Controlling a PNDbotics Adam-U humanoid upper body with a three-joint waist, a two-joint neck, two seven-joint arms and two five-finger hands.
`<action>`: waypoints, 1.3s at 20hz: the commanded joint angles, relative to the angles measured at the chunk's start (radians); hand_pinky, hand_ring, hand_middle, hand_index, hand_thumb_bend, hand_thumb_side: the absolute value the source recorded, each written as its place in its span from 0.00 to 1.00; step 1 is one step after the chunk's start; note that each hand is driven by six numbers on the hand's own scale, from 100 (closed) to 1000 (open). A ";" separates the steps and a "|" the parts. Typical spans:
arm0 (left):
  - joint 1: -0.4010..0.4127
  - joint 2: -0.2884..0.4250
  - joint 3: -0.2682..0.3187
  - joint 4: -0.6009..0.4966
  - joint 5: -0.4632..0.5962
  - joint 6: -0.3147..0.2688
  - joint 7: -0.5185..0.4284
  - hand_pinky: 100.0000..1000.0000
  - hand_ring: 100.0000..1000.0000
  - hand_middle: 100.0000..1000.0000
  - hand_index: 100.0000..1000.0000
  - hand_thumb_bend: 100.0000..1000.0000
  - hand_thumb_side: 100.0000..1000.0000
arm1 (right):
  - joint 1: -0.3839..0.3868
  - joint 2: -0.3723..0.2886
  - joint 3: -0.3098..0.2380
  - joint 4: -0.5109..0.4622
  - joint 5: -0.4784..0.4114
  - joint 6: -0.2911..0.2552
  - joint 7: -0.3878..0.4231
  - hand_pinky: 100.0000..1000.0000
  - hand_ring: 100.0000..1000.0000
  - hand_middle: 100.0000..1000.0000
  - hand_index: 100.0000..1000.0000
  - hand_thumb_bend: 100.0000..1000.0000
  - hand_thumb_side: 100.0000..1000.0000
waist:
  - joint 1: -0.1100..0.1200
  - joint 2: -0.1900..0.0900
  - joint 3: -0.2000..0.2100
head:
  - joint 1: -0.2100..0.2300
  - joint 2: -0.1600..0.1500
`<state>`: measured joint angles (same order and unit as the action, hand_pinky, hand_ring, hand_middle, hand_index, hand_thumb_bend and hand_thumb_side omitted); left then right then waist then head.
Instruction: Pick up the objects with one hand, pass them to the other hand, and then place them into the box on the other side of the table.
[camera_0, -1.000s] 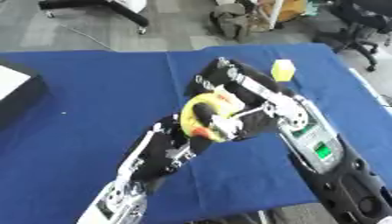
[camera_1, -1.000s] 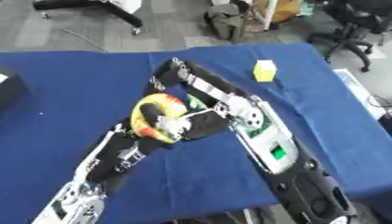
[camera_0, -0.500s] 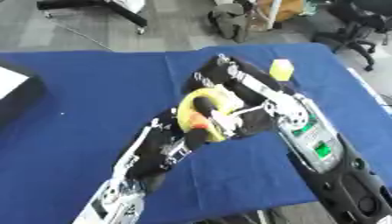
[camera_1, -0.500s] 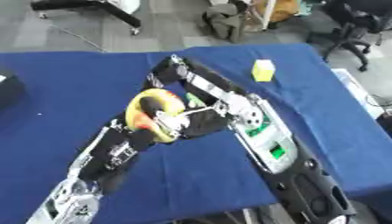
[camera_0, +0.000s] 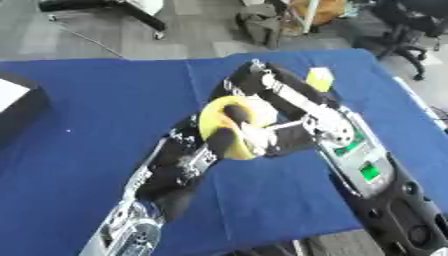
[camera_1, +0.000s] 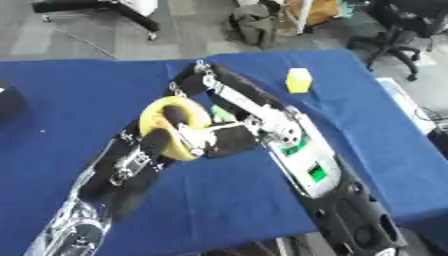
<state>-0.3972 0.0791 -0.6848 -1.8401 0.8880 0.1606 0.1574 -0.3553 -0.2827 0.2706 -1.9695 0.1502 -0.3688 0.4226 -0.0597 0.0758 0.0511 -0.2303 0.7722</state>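
Yellow ring (camera_0: 229, 126) sits mid-frame above the blue surface (camera_0: 96, 105), left hand (camera_0: 223, 142) curled round it, right hand (camera_0: 284, 139) closed against it. Risk: early release drops it; box (camera_0: 17, 105) waits at 9 o'clock.

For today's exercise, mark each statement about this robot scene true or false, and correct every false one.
1. The left hand has its fingers round a yellow ring-shaped object. True.
2. The small yellow block sits on the floor. False: it stands on the blue table, near the far right.
3. The table's cover is red. False: it is blue.
4. The two hands meet above the middle of the table. True: the right hand is right beside the ring.
5. A dark box shows at the table's left edge. True.
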 joint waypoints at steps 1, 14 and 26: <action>-0.030 -0.020 0.019 -0.036 0.037 0.011 0.031 0.57 0.45 0.30 0.38 0.25 0.01 | -0.004 -0.010 0.013 -0.016 0.025 -0.012 0.003 0.61 0.41 0.17 0.22 0.00 0.37 | 0.001 -0.016 -0.001 | -0.001 -0.002; -0.031 -0.013 0.007 -0.029 0.024 0.052 0.077 0.63 0.29 0.04 0.00 0.05 0.00 | -0.004 -0.017 0.013 -0.029 -0.025 0.009 -0.004 0.65 0.48 0.40 0.51 0.00 0.38 | 0.002 -0.014 -0.002 | 0.003 -0.002; -0.009 -0.009 -0.005 0.024 -0.041 0.044 0.049 0.63 0.29 0.05 0.00 0.05 0.00 | -0.007 -0.003 -0.053 -0.031 -0.113 -0.008 -0.076 0.66 0.53 0.48 0.61 0.00 0.41 | 0.002 -0.017 -0.006 | 0.011 -0.002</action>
<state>-0.4041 0.0699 -0.6974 -1.8223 0.8585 0.2058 0.2076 -0.3510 -0.2848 0.2361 -1.9696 0.0590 -0.3721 0.3608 -0.0583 0.0757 0.0464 -0.2225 0.7722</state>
